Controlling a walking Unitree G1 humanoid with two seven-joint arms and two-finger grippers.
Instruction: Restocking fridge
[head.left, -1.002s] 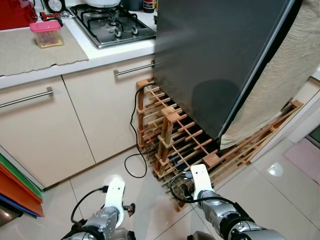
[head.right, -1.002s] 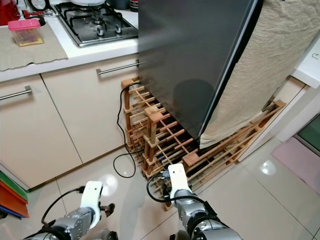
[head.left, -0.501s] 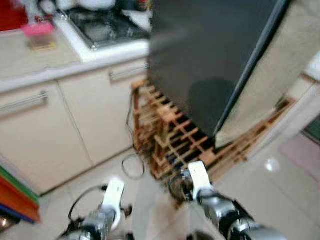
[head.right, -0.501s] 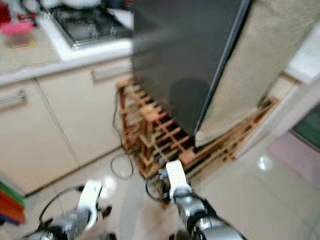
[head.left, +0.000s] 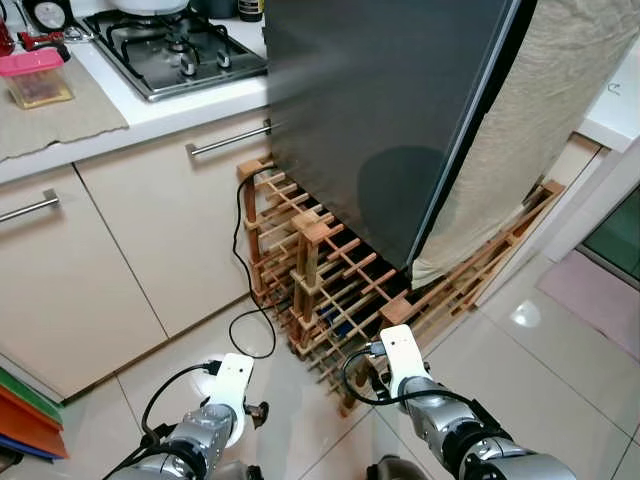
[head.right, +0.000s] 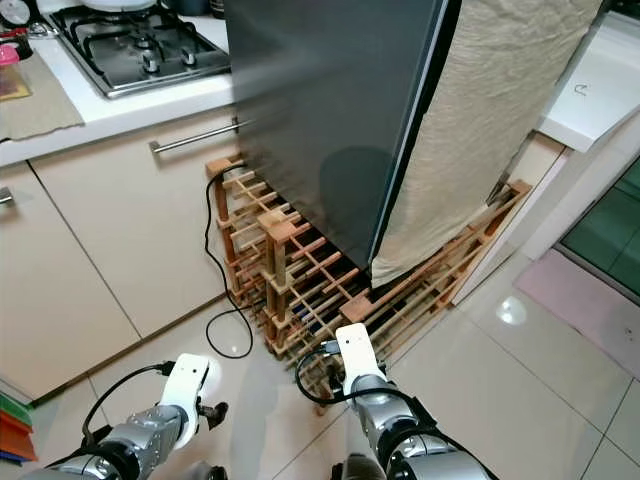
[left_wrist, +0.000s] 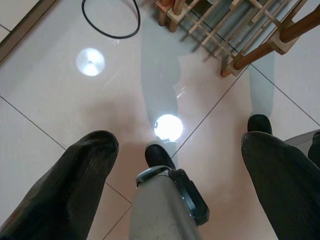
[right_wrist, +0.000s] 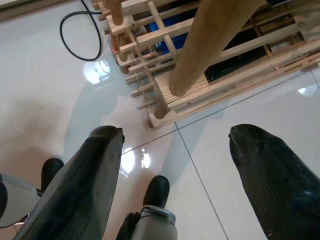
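Left hand (left_wrist: 175, 165): we find its two black fingers (left_wrist: 70, 185) spread wide with nothing between them, hanging low over the tiled floor (left_wrist: 60, 110). Right hand (right_wrist: 180, 185): likewise spread wide and empty, its fingers (right_wrist: 80, 190) above the floor just short of the rack (right_wrist: 200, 65). In the head views we see both arms low at the near edge, the left (head.left: 215, 420) and the right (head.left: 425, 405) side by side.

Beyond the right arm we note a wooden lattice rack (head.left: 320, 280) standing on the floor, with a black cable (head.left: 245, 320) looping beside it. Behind and above the rack stands the fridge (head.left: 390, 110), dark grey, door closed; a beige cloth (head.left: 540, 130) hangs down its right side.

To the left we record cream cabinets (head.left: 130, 240) with bar handles under the tabletop (head.left: 150, 110). On the tabletop lie a gas hob (head.left: 175, 55), a beige mat (head.left: 55, 115) and a pink-lidded box (head.left: 35, 80).
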